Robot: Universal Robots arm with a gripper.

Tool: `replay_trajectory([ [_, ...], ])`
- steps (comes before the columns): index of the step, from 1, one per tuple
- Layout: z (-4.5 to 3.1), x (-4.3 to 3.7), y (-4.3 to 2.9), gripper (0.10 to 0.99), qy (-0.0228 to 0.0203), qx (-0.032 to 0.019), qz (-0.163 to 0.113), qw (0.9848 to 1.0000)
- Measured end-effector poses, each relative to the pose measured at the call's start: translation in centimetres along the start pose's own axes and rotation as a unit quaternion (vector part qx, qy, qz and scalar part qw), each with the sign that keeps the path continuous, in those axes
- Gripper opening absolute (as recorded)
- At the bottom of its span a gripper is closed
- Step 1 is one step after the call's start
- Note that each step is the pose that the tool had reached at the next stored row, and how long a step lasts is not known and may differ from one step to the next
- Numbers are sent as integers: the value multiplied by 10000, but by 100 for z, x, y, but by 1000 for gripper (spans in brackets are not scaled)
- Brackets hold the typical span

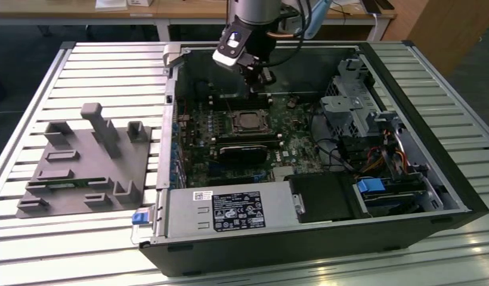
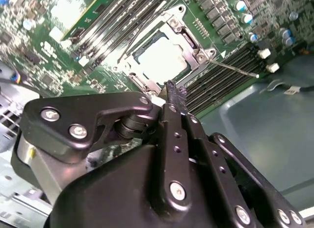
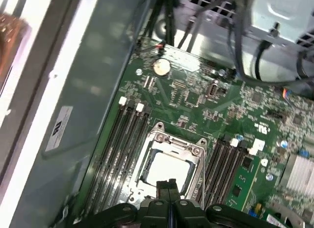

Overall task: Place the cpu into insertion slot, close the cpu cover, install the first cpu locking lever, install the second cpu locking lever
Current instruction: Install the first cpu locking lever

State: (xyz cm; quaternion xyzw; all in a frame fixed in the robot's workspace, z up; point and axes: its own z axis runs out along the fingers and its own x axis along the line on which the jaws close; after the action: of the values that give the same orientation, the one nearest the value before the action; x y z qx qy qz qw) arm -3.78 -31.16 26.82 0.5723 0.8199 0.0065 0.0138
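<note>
The cpu (image 2: 161, 55) (image 3: 169, 170) lies flat in the insertion slot (image 1: 248, 121), its silver top showing through the window of the cpu cover (image 2: 189, 39) (image 3: 172, 143), which lies down over it. A thin metal locking lever (image 2: 231, 69) sticks out sideways from one corner of the socket. My gripper (image 1: 263, 83) (image 2: 172, 90) (image 3: 167, 185) hovers just above the socket's edge with its black fingers pressed together and nothing between them.
The open computer case (image 1: 404, 89) lies on a slatted table. Long memory slots (image 3: 120, 139) flank the socket on both sides. A black heatsink block (image 1: 244, 152), the power supply (image 1: 228, 211) and drive cages with cables (image 1: 364, 113) surround it. A grey fixture (image 1: 85, 161) stands at the exterior view's left.
</note>
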Motion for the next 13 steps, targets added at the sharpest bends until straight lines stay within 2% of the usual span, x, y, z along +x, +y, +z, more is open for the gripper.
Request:
replay_trajectory([
  [6,0,0,0,106,11,-6,-442,9990],
  [13,0,0,0,106,24,-14,-907,9959],
])
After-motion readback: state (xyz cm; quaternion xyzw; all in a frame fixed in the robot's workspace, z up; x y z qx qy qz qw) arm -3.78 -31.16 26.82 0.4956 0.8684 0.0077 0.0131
